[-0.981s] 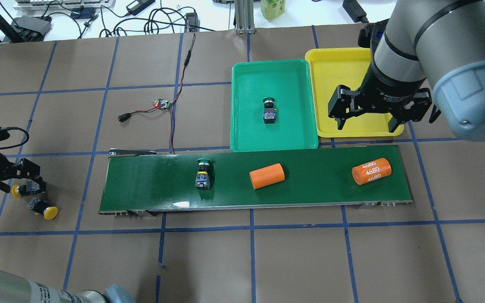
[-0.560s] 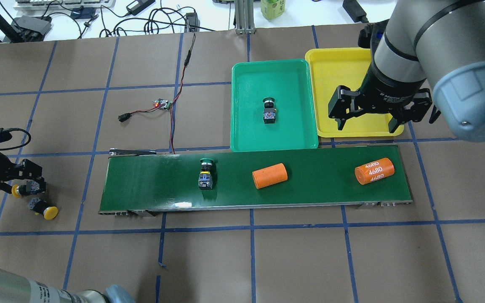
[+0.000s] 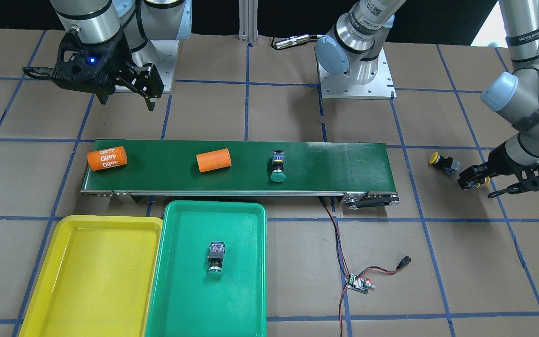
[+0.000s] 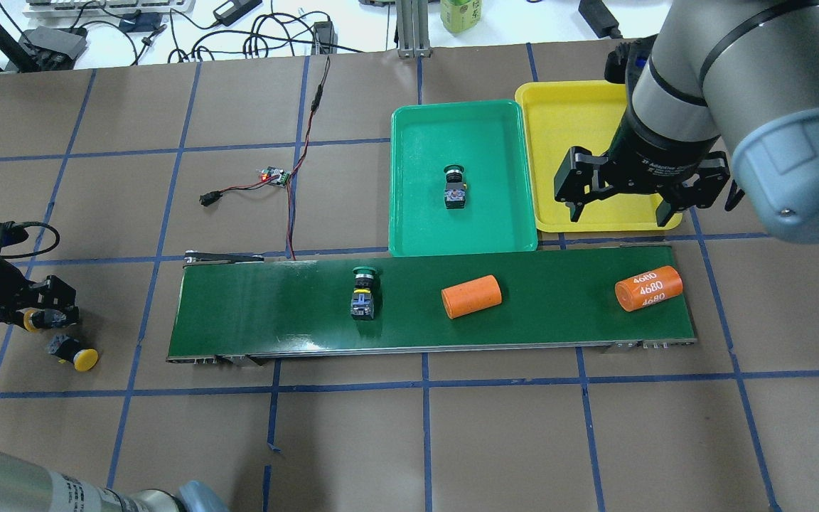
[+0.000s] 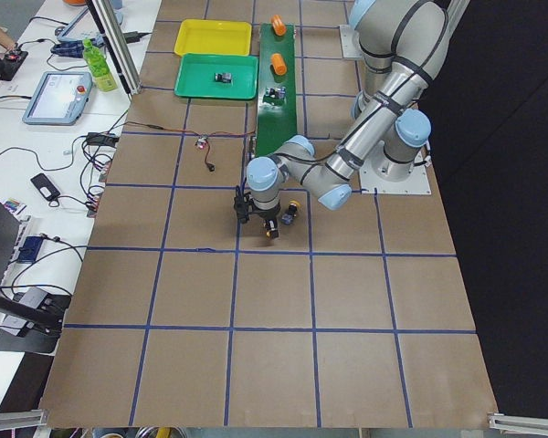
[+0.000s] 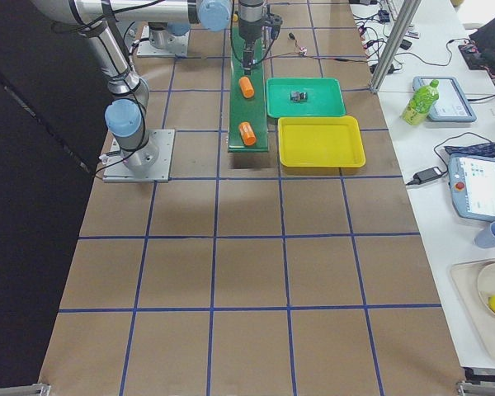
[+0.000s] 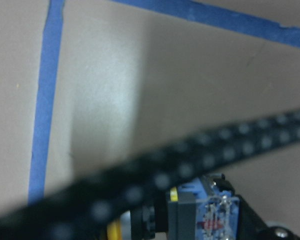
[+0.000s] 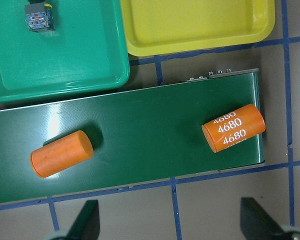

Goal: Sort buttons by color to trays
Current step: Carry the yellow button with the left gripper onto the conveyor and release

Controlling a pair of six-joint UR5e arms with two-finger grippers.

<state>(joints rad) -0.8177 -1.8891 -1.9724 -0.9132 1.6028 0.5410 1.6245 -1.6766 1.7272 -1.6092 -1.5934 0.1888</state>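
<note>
My left gripper is low at the table's left edge, its fingers closed on a yellow button that lies on the table; its block body fills the bottom of the left wrist view. A second yellow button lies loose just beside it. One green button lies on the dark-green conveyor belt. Another green button lies in the green tray. My right gripper is open and empty, hovering high over the right part of the belt; the yellow tray holds nothing.
Two orange cylinders ride the belt: a plain one at the middle and one marked "4680" near the right end. A small circuit board with red and black wires lies left of the green tray.
The belt has carried the green button and both orange cylinders to the right. My left gripper's fingers have closed in on the yellow button. The right gripper has stayed put.
</note>
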